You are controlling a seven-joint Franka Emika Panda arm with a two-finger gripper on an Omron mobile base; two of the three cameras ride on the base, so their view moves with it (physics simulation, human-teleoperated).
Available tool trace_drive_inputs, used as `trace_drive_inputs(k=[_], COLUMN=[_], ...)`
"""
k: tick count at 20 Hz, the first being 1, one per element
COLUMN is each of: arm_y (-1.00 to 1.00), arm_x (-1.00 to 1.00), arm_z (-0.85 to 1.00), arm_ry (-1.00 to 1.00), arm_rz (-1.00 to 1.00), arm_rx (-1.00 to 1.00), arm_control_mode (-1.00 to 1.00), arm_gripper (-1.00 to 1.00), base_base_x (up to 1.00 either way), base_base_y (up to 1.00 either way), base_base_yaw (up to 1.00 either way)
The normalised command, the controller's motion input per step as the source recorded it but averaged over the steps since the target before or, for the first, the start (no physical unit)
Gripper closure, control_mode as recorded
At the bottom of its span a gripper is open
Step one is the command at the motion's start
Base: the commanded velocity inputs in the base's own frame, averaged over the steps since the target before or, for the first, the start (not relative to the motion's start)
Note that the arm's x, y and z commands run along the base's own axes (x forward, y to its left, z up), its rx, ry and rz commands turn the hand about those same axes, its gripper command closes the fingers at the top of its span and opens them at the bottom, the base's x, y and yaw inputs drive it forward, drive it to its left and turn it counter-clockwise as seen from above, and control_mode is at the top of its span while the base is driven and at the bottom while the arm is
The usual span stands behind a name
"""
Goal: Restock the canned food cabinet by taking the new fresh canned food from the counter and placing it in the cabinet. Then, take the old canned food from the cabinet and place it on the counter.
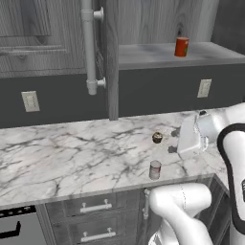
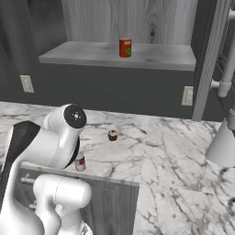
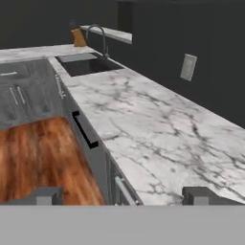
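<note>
Already the orange-red can (image 1: 181, 47) stands upright on the cabinet's pale shelf board (image 1: 143, 53). Below, the red-and-whitish can (image 1: 155, 170) stands near the counter's (image 1: 72, 153) front edge. Toward the wall lies a small brown lump (image 1: 157, 138). Gripper (image 3: 122, 195) fingers stand apart, holding nothing.

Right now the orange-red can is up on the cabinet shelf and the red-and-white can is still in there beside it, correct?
Not quite. The orange-red can is on the cabinet shelf, but the red-and-white can stands down on the counter near its front edge, as the left base view shows.
</note>
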Motion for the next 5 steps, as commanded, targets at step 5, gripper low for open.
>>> trace_drive_inputs(k=[5], arm_y=[-0.11], arm_x=[-0.21], arm_z=[-0.01], arm_ry=[0.00], arm_rz=[0.00], arm_rx=[0.00], arm_control_mode=[-1.00], arm_gripper=[-1.00], base_base_x=[0.00], base_base_y=[0.00], base_base_yaw=[0.00])
